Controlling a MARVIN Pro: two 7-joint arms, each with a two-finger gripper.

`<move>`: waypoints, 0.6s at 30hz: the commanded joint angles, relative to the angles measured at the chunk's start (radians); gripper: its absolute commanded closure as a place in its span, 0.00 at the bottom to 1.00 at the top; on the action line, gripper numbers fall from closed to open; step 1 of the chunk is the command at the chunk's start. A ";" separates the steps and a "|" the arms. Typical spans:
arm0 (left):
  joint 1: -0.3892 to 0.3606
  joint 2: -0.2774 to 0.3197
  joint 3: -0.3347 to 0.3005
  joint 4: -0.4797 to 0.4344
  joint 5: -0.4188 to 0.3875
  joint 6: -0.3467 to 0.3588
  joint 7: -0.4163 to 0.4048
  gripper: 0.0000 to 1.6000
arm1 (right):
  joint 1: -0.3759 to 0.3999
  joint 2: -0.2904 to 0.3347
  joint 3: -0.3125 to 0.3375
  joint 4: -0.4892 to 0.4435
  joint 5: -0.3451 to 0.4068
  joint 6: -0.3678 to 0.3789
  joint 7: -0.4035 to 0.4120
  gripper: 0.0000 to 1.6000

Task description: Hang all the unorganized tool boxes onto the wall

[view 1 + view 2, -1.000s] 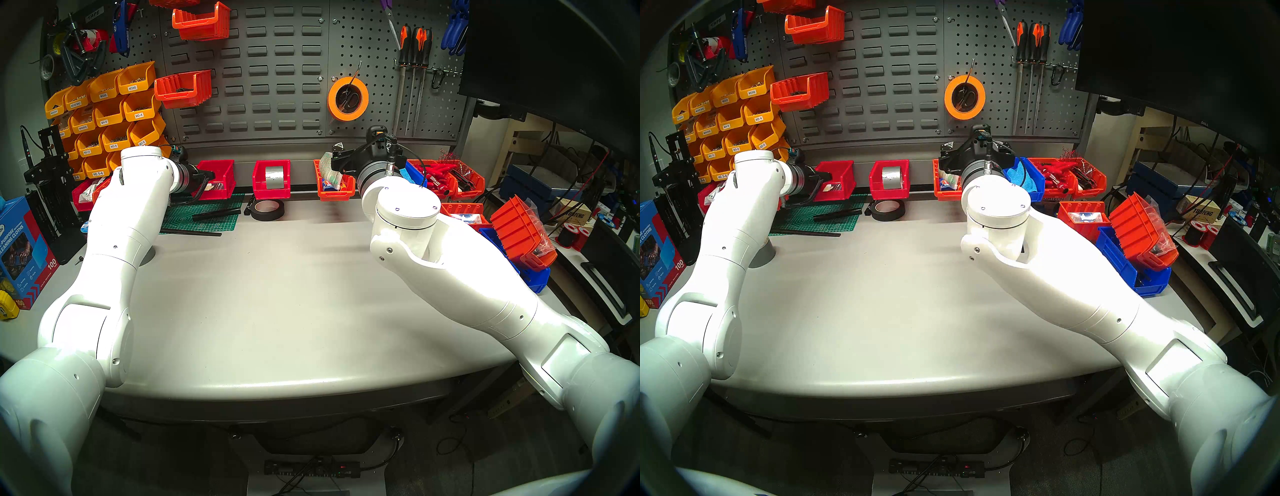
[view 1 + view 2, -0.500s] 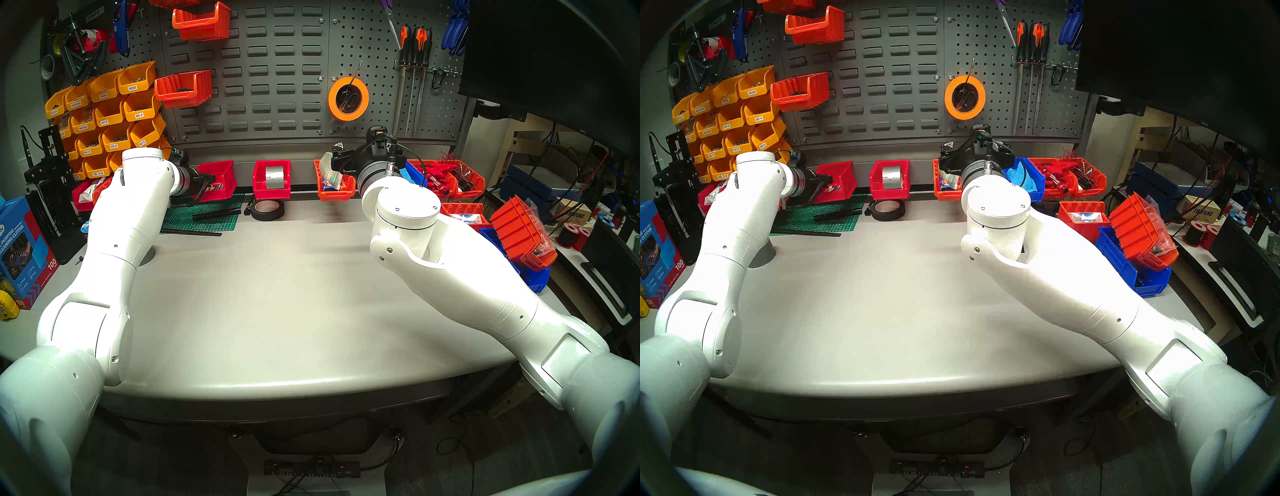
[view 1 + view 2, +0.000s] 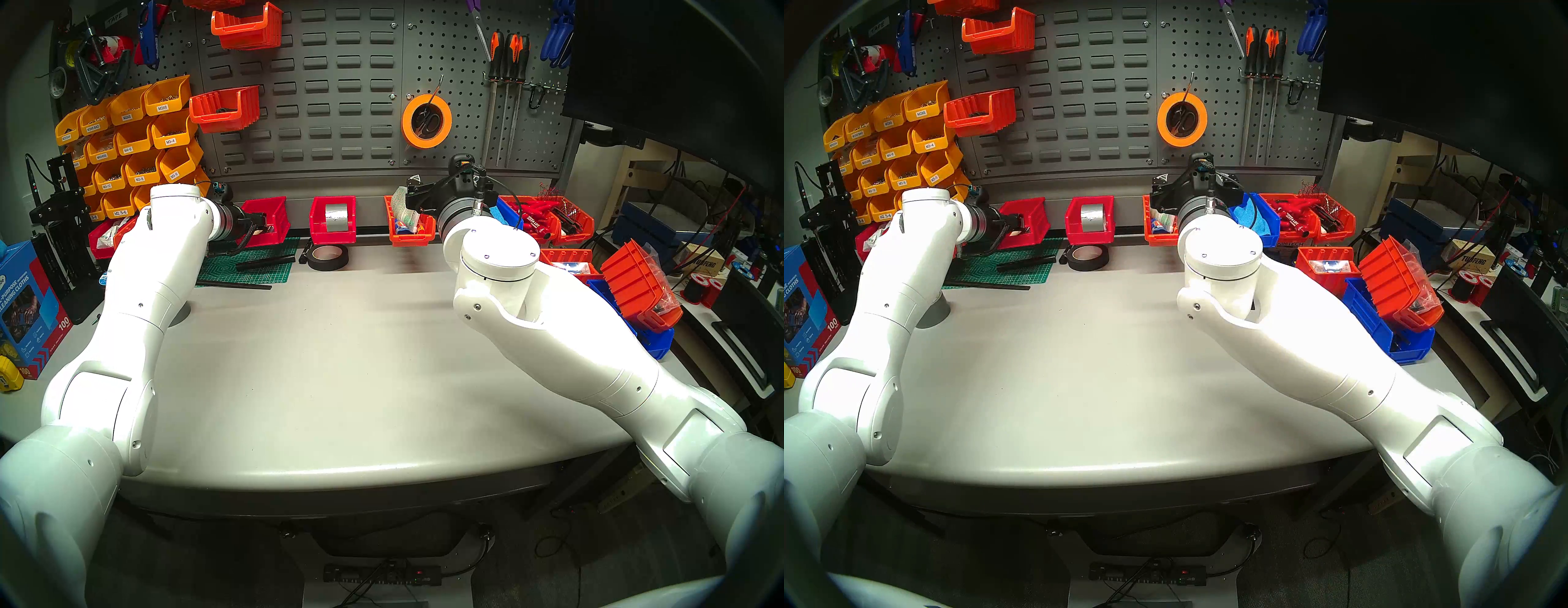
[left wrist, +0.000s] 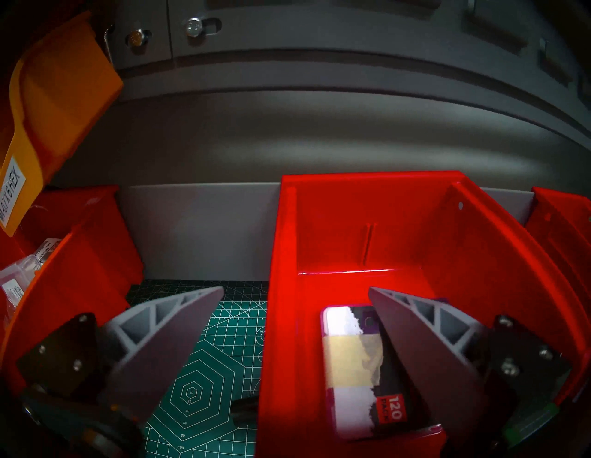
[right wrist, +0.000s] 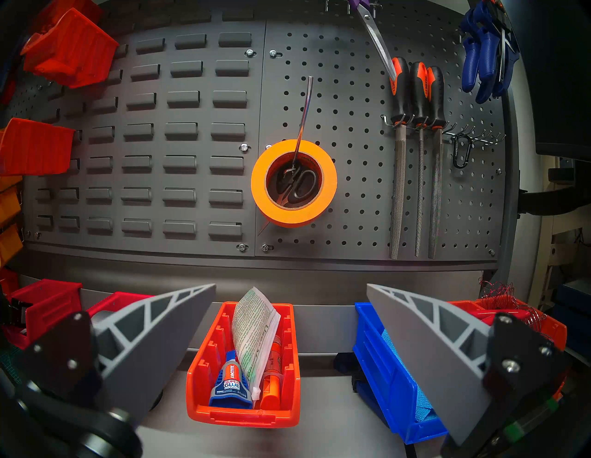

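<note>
At the back-left of the desk your left gripper straddles the plain red bin's left wall, jaws wide and holding nothing, one finger inside over the card pack, the other outside.

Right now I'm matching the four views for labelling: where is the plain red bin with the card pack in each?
Head left: red bin, back left, at left gripper.
Head right, likewise.
Left wrist, centre-right.
Right wrist: not identifiable.
Shared landmark: green cutting mat.
</note>
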 commanded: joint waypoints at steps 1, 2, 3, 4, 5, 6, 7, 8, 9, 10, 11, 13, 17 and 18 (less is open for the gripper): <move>0.029 0.007 -0.013 -0.071 -0.012 -0.001 -0.010 0.00 | 0.015 -0.003 0.004 -0.008 -0.006 0.002 0.000 0.00; 0.033 0.009 -0.018 -0.084 -0.014 0.004 -0.009 0.00 | 0.015 -0.003 0.004 -0.008 -0.006 0.002 0.000 0.00; 0.038 0.011 -0.022 -0.098 -0.016 0.010 -0.009 0.00 | 0.015 -0.003 0.004 -0.008 -0.006 0.001 0.000 0.00; 0.038 0.011 -0.022 -0.098 -0.016 0.010 -0.009 0.00 | 0.015 -0.003 0.004 -0.008 -0.006 0.001 0.000 0.00; 0.041 0.013 -0.025 -0.106 -0.017 0.014 -0.009 0.00 | 0.015 -0.003 0.004 -0.008 -0.006 0.001 0.001 0.00; 0.046 0.016 -0.028 -0.115 -0.018 0.016 -0.009 0.00 | 0.015 -0.003 0.004 -0.008 -0.006 0.001 0.001 0.00; 0.049 0.018 -0.031 -0.120 -0.019 0.019 -0.009 0.00 | 0.015 -0.003 0.004 -0.008 -0.006 0.001 0.001 0.00; 0.057 0.024 -0.036 -0.132 -0.021 0.023 -0.008 0.00 | 0.015 -0.003 0.004 -0.008 -0.006 0.001 0.000 0.00; 0.060 0.027 -0.037 -0.136 -0.020 0.024 -0.006 0.00 | 0.015 -0.003 0.004 -0.008 -0.006 0.001 0.000 0.00; 0.063 0.030 -0.040 -0.141 -0.018 0.024 -0.002 0.00 | 0.015 -0.003 0.004 -0.008 -0.006 0.001 0.000 0.00; 0.067 0.033 -0.040 -0.145 -0.016 0.021 -0.001 0.00 | 0.015 -0.003 0.004 -0.008 -0.006 0.001 0.000 0.00; 0.069 0.035 -0.042 -0.149 -0.016 0.021 -0.001 0.00 | 0.015 -0.003 0.004 -0.008 -0.006 0.001 0.000 0.00; 0.079 0.039 -0.060 -0.167 -0.016 0.011 0.011 0.00 | 0.015 -0.003 0.004 -0.008 -0.006 0.001 0.001 0.00; 0.082 0.040 -0.065 -0.175 -0.019 0.010 0.013 0.00 | 0.015 -0.003 0.004 -0.008 -0.006 0.001 0.001 0.00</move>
